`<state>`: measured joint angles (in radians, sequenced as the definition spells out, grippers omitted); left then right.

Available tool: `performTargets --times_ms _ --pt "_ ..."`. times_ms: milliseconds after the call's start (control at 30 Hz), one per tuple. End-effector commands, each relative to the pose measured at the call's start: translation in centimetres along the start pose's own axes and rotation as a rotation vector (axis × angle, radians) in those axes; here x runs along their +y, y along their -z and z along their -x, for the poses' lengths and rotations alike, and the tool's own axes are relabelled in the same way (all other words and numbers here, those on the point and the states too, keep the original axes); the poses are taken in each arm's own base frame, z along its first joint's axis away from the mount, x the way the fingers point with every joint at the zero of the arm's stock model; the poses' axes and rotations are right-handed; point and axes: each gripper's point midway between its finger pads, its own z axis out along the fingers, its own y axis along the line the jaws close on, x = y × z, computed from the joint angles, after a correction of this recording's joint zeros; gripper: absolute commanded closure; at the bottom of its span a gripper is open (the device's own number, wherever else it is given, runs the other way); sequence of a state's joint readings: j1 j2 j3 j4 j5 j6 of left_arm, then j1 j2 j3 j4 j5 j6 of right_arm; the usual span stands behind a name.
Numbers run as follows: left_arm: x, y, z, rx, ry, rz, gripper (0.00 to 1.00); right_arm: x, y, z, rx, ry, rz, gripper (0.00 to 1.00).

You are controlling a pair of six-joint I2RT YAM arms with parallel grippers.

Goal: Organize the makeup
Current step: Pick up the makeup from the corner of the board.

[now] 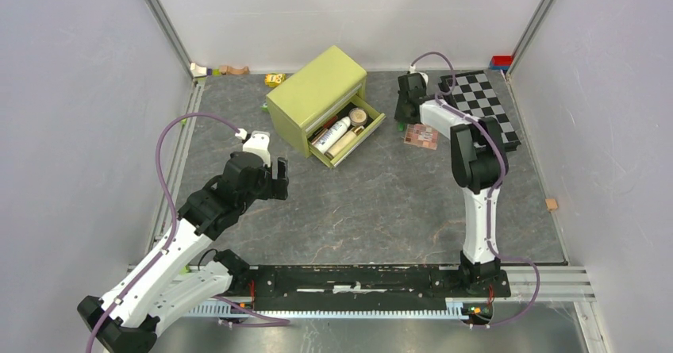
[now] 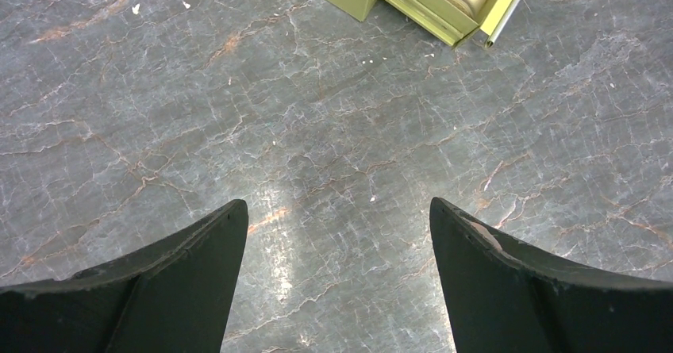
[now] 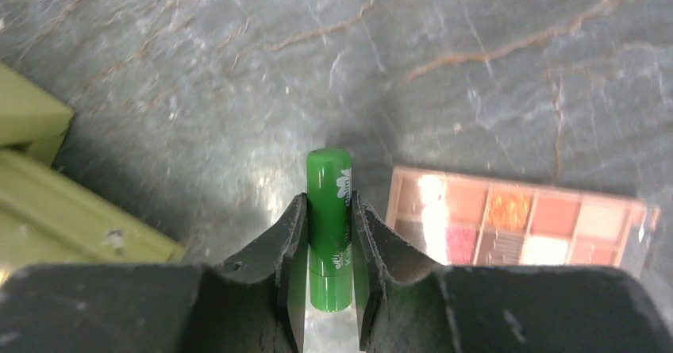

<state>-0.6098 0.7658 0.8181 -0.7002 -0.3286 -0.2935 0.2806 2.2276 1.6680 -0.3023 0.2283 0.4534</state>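
Though lettered in white, the green stick (image 3: 328,202) cannot be read.

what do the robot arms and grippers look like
The left arm and right arm have white links and black joint housings, each trailed by a looping purple cable. The left gripper and right gripper are black, with two thick tapering fingers scuffed at the edges.

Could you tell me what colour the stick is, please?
Bright green; the stick shows best in the right wrist view.
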Motion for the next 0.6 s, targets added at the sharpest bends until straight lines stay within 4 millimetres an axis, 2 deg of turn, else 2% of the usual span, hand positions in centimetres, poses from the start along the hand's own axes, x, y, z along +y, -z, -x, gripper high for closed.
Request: performTargets --times_ms 0,133,200,267,333,567 --pt "-0.2 0.0 0.9 -0.036 -0.029 -0.017 0.10 1.7 6.6 6.0 -0.209 -0.133 0.115 0.90" --pt "-0.1 0.0 1.0 -0.041 -0.026 -0.016 0.10 2.0 11.3 7.7 -0.342 -0.285 0.216 0.93" --pt "-0.1 0.0 1.0 -0.040 -0.026 -0.015 0.10 2.5 12.9 7.3 -0.360 -0.386 0.280 0.94" --pt "0.0 0.1 1.1 -0.041 -0.026 -0.013 0.10 3.3 13.9 6.0 -0.357 -0.482 0.356 0.94" --pt "0.1 0.1 1.1 -0.045 -0.023 -0.007 0.10 4.4 14.7 5.1 -0.354 -0.562 0.407 0.94" --pt "1.2 0.6 1.7 -0.077 -0.002 0.043 0.10 10.8 17.0 3.2 -0.352 -0.706 0.559 0.94"
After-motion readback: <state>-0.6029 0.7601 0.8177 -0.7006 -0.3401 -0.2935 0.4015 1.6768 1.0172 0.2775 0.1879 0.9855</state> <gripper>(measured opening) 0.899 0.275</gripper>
